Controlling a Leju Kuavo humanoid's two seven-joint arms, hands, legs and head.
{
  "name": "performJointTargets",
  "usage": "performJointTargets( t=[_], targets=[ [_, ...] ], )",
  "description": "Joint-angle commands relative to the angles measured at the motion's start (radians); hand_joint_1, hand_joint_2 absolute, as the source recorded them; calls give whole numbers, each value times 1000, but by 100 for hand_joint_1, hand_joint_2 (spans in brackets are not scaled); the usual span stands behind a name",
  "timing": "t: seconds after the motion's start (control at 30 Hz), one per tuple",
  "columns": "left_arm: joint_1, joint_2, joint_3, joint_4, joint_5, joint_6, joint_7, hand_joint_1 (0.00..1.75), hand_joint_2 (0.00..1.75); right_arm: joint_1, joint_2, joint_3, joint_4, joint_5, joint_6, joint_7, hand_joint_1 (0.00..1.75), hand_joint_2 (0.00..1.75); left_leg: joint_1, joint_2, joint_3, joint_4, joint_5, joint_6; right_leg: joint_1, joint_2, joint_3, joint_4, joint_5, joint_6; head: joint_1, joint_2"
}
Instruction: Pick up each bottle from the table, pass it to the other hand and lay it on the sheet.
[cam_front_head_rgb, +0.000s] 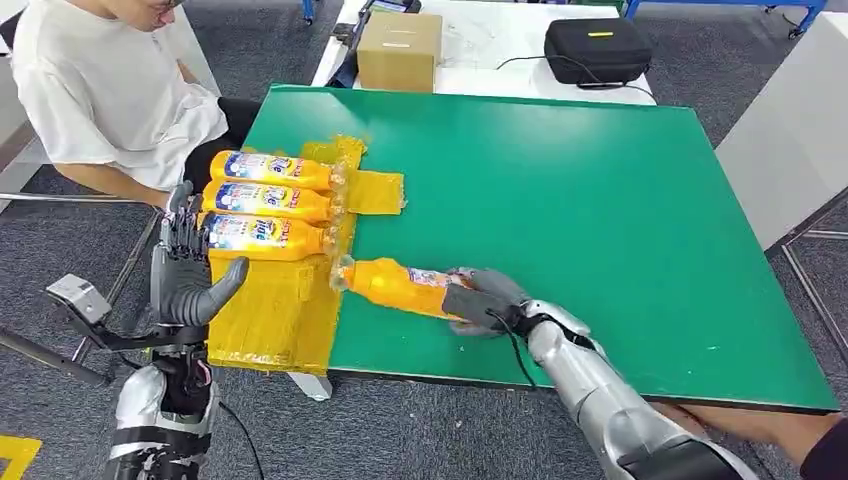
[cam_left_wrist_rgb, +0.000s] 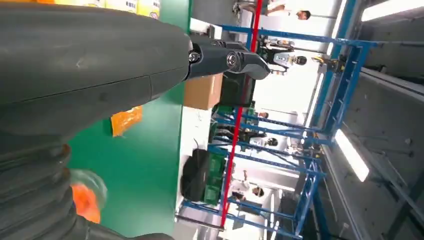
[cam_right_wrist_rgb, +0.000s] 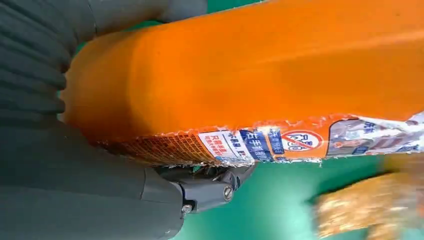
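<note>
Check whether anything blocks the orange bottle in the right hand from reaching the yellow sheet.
Nothing visible does. The right hand grips the orange bottle right beside the yellow sheet, whose near part is bare.

The held orange bottle (cam_right_wrist_rgb: 260, 65) carries a torn label (cam_right_wrist_rgb: 250, 145) with small Chinese print, too blurred to read, and a red crossed-out-circle sign (cam_right_wrist_rgb: 300, 140).

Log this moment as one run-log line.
right hand: grips orange bottle above green table | left hand: open, beside yellow sheet | three bottles on sheet | handover: not yet done
</note>
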Motion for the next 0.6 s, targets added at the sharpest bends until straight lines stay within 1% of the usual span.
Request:
performJointTargets(
  t=[0.03,0.07,0.1,0.2,0.23,0.37,0.4,0.43,0.5,0.57,0.6],
  targets=[
    [-33,26,-53,125,-31,10,12,0,175,173,66,1,-301,-246,-77,-42,175,175,1,0,3,-1,-1,-1,1,0,3,-1,-1,-2,0,0],
    [-31,23,-57,129,-37,10,9,0,175,184,63,15,-343,-258,-73,-10,175,175,0,0,1,-1,-1,-1,0,1,1,0,-1,-1,0,0],
    [-31,23,-57,129,-37,10,9,0,175,184,63,15,-343,-258,-73,-10,175,175,1,1,2,0,-2,-2,1,1,2,0,-2,-2,0,0],
    [-33,23,-57,130,-39,12,8,0,175,186,51,20,-353,-267,-70,-2,175,175,0,-1,-3,-1,0,-1,0,-1,-2,0,-1,-1,0,0],
    [-33,23,-56,129,-39,12,8,0,175,186,49,21,-350,-269,-70,-3,175,175,1,-2,-1,0,-2,-1,1,-1,0,0,-2,-1,0,0],
    [-34,24,-55,128,-38,12,9,0,175,185,47,21,-347,-271,-69,-4,175,175,0,-3,-4,0,-1,-1,0,-1,-2,0,-2,-1,0,0],
    [-33,30,-75,139,-50,8,29,0,175,202,63,-9,-379,-317,-110,-57,175,175,0,-3,-5,0,0,0,0,-1,-4,0,-1,0,0,0],
    [-31,21,-85,149,-58,11,35,0,175,224,74,-26,-432,-339,-137,-73,175,175,0,-3,-2,0,-2,-1,0,-1,-1,1,-2,-1,0,0],
    [-18,-11,-96,177,-55,20,44,0,175,277,95,-57,-572,-380,-180,-54,175,175,0,-4,-5,-1,0,-1,0,-2,-3,0,-2,0,0,0],
    [6,-47,-94,211,39,2,112,0,175,314,106,-65,-658,-408,-196,-29,175,175,-1,-5,-4,0,-1,-1,-1,-3,-2,0,-3,-1,0,0],
    [21,-48,-114,221,39,-2,117,0,175,320,105,-57,-670,-404,-199,-24,175,175,-1,-4,-5,-1,0,0,-1,-3,-4,0,-2,0,0,0]
  ],
)
